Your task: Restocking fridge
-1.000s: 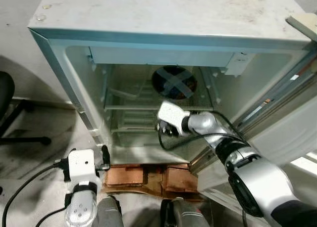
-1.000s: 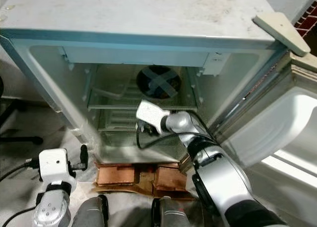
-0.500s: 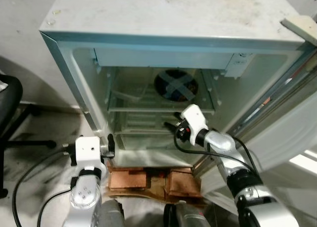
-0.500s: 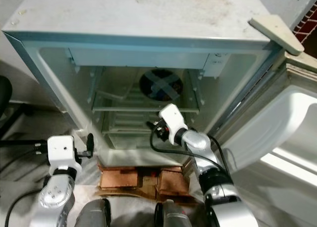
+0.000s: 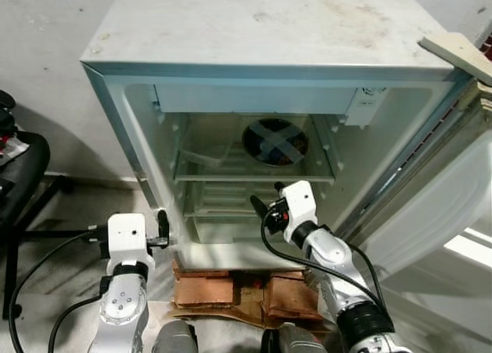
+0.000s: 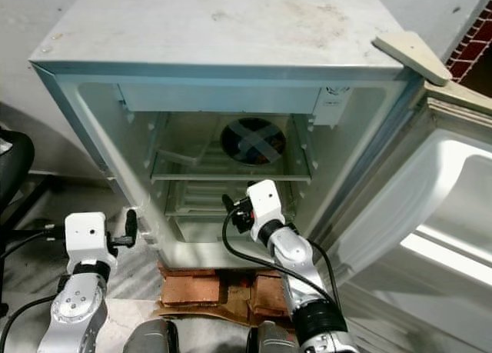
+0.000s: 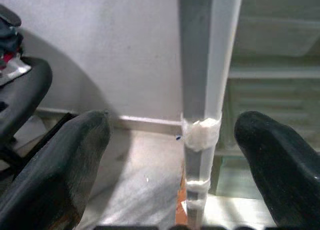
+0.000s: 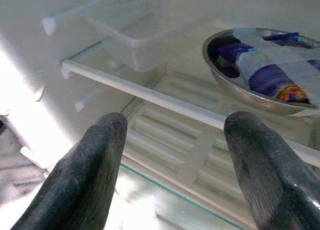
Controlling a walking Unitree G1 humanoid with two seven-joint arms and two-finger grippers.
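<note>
Setting: a small white fridge [image 5: 254, 38] stood against a pale wall, raised on bricks [image 5: 231, 288], its door [image 6: 430, 207] swung wide open on the robot's right. Its dusty top carried a beige wedge-shaped piece [image 6: 411, 49] at the right corner.

Right gripper [image 8: 172, 155]: jaws spread wide, nothing between them. It was level with the fridge opening, fingers aimed inward at the lower shelf. Just ahead of the fingertips ran the white front rail of the upper glass shelf [image 8: 165, 102]. Beyond that rail and off toward one fingertip sat a round metal bowl [image 8: 260, 64] with tape strips crossed over its mouth and a purple packet showing underneath. The bowl was upright and round, so no long axis could be assigned; its mouth faced up. It stood well apart from the jaws, on the upper shelf near the back, right of centre. Beside it, further left on the same shelf, lay a clear plastic container [image 8: 142, 37] with its long side running from front to back.

Left gripper [image 7: 165, 165]: jaws also wide open, empty. It hung outside the cabinet; the fridge's left front edge [image 7: 202, 89] stood straight between the two fingers, not touched by either. A black office chair [image 5: 19, 176] stood beyond, to the left.
</note>
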